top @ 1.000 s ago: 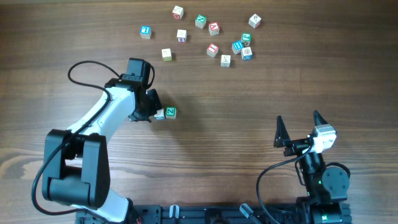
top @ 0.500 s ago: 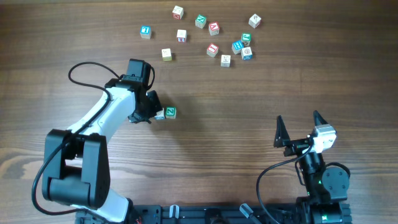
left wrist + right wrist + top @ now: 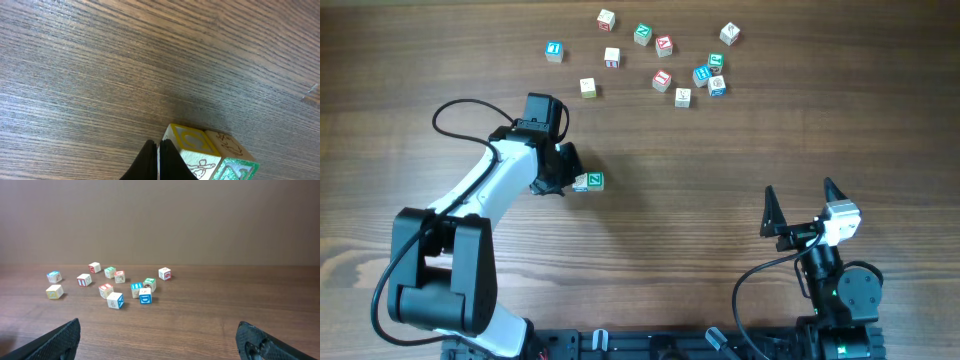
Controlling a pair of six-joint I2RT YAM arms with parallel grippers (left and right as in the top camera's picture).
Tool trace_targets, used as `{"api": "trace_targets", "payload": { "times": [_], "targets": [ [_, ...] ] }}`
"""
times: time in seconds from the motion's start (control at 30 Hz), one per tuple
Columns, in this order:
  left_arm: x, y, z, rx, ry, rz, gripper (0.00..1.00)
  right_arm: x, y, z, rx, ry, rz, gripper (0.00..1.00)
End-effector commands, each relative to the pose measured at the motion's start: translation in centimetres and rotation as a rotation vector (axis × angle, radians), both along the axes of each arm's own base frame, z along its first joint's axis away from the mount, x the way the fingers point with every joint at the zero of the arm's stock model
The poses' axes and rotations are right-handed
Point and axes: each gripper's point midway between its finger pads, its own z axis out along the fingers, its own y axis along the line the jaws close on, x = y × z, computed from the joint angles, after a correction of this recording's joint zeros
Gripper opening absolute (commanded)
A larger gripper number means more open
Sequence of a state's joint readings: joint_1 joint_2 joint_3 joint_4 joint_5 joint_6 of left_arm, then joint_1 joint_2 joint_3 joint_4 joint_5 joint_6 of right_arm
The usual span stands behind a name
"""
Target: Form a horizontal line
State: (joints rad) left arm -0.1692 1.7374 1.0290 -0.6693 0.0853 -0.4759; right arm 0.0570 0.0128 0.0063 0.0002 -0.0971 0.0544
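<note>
At centre-left of the table (image 3: 720, 150), just right of the left gripper (image 3: 568, 176) — the horizontal line (image 3: 587, 182), only two cubes so far, touching, long axis left-right. Fingers pressed together, nothing held, tip just beside the left end cube. Right gripper (image 3: 805, 205) spread wide, near-right, well apart. Loose cubes (image 3: 662, 80) scattered far — probably left arm's job.

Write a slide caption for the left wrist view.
Shut left tool beside a yellow letter cube touching a green-faced cube, on a wooden table.
</note>
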Motion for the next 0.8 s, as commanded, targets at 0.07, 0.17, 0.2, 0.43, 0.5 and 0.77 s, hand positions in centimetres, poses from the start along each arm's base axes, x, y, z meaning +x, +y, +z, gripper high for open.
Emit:
{"api": "trace_targets", "payload": {
  "times": [0.07, 0.17, 0.2, 0.43, 0.5, 0.77],
  "targets": [
    [-0.2, 0.0, -0.5, 0.014, 0.008, -0.028, 0.07, -0.1, 0.1, 0.3, -0.008, -0.014, 0.008, 1.00],
    [0.2, 1.8, -0.5, 0.115, -0.011, -0.008, 0.06, -0.1, 0.1, 0.3, -0.008, -0.014, 0.008, 1.00],
    [0.7, 2.2, -0.4, 0.136, -0.030, -0.002, 0.06, -0.1, 0.1, 0.3, -0.008, -0.014, 0.008, 1.00],
    [8.7, -1.0, 3.0, -0.025, -0.381, -0.011, 0.04, -0.1, 0.1, 0.3, -0.008, -0.014, 0.008, 1.00],
    [10.0, -2.7, 4.3, -0.116, -0.455, -0.045, 0.04, -0.1, 0.1, 0.3, -0.008, -0.014, 0.008, 1.00],
    [7.1, -6.2, 3.0, -0.140, -0.349, -0.135, 0.04, -0.1, 0.1, 0.3, -0.008, -0.014, 0.008, 1.00]
  ]
}}
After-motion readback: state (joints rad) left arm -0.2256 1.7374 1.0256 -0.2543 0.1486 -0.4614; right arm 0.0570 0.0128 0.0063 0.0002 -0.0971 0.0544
